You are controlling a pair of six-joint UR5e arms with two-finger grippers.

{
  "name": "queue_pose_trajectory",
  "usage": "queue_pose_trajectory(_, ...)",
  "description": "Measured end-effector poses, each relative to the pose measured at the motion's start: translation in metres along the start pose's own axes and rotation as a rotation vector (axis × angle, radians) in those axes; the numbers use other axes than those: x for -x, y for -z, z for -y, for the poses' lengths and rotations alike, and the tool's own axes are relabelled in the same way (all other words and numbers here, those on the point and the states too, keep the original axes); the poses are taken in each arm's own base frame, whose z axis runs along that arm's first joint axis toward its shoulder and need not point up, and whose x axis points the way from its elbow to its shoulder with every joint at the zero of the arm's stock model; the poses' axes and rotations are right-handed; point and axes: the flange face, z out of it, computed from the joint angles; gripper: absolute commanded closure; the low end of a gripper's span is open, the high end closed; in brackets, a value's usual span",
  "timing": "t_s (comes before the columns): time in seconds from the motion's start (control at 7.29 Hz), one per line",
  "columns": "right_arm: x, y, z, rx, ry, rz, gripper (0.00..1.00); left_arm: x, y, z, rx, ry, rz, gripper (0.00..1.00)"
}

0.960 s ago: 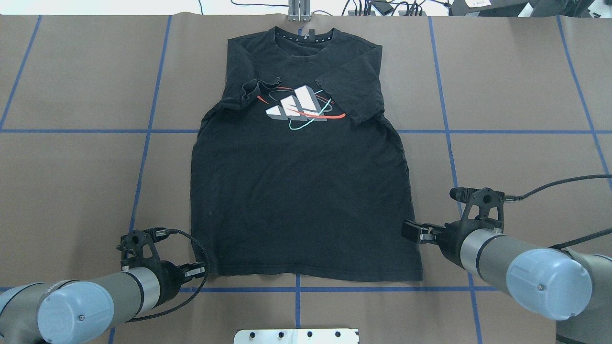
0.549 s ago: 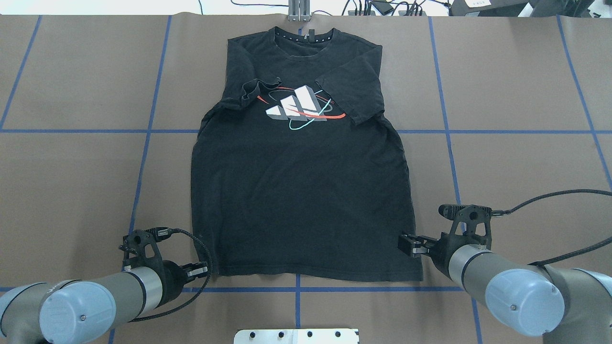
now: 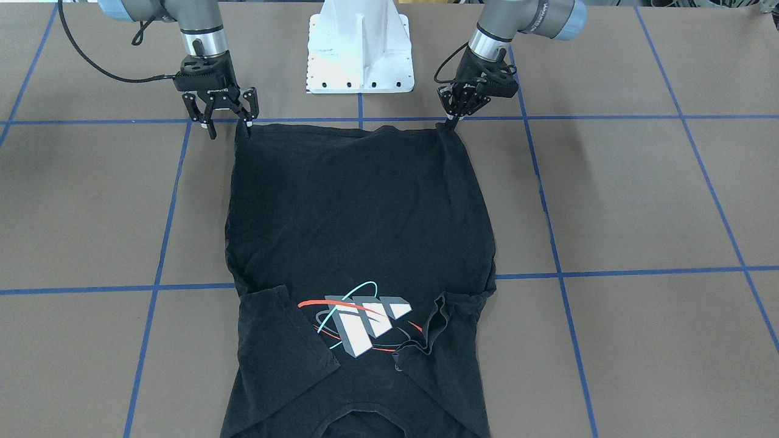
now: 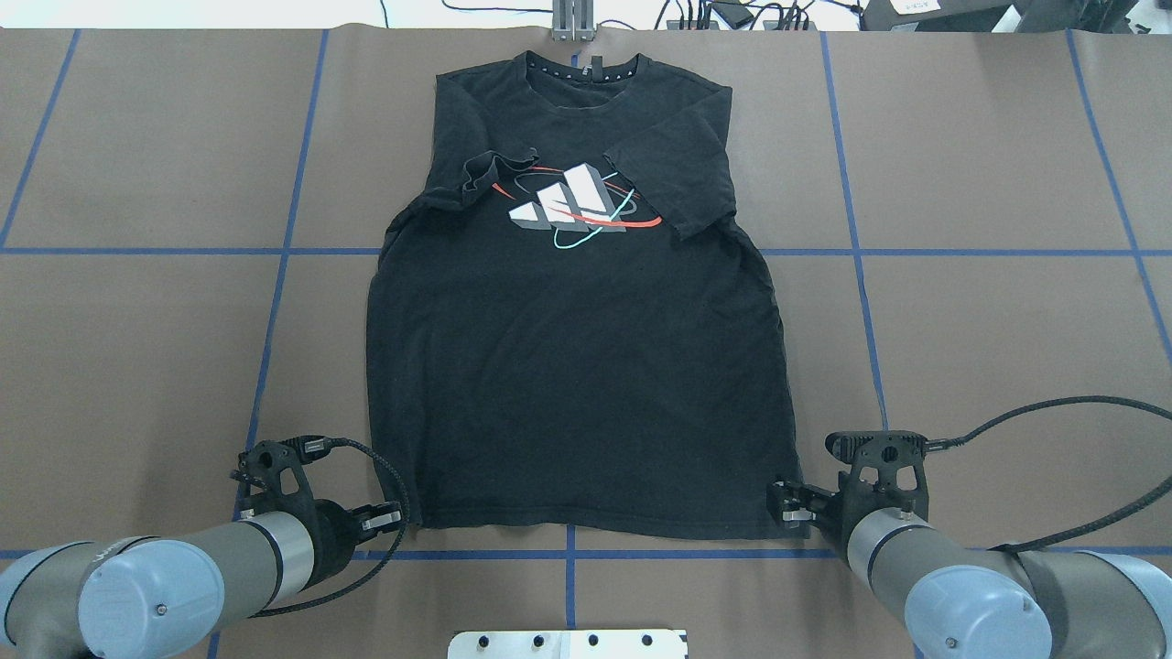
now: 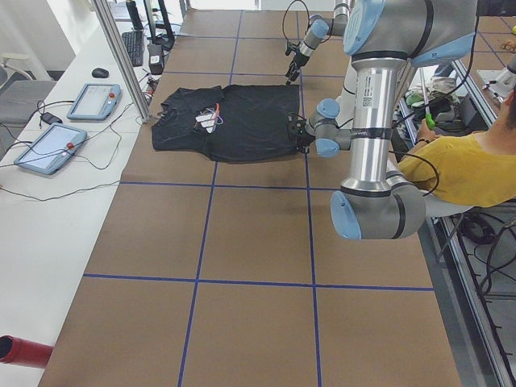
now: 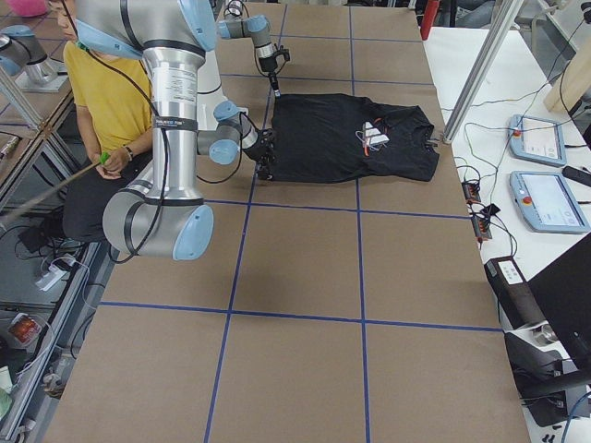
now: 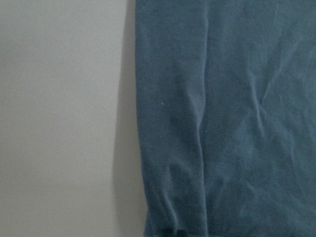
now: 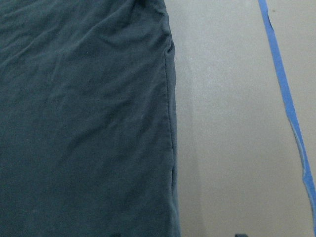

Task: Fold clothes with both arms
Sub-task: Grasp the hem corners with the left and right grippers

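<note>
Right gripper (image 4: 778, 508) drawn back along the T-shirt (image 4: 577, 384) side edge to its near hem corner, jaws spread apart, left gripper (image 4: 389, 519) at the opposite hem corner, jaw state indiscernible, T-shirt flat on brown table (image 4: 1007, 320), print up, sleeves folded inward

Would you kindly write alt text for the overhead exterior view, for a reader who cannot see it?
A black T-shirt lies flat and print-up on a brown table with blue grid lines, both sleeves folded inward over the chest. The left pincer and right pincer sit at its two near hem corners.
</note>
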Motion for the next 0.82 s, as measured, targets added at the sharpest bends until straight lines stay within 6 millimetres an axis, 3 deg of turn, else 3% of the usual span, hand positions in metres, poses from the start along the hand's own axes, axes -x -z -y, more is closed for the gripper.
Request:
queue_pose_trajectory(0.27,0.005,0.003,-0.021,0.012,-0.002,0.003,0.44,0.000,0.000,0.000,-0.002,0.001,-0.002,1.00)
queue_pose_trajectory(0.69,0.007,0.004,-0.037,0.019,0.001,-0.006,0.45,0.000,0.000,0.000,-0.002,0.002,-0.002,1.00)
queue_pose_trajectory(0.82,0.006,0.004,-0.039,0.020,0.004,-0.010,0.54,0.000,0.000,0.000,-0.002,0.002,-0.003,1.00)
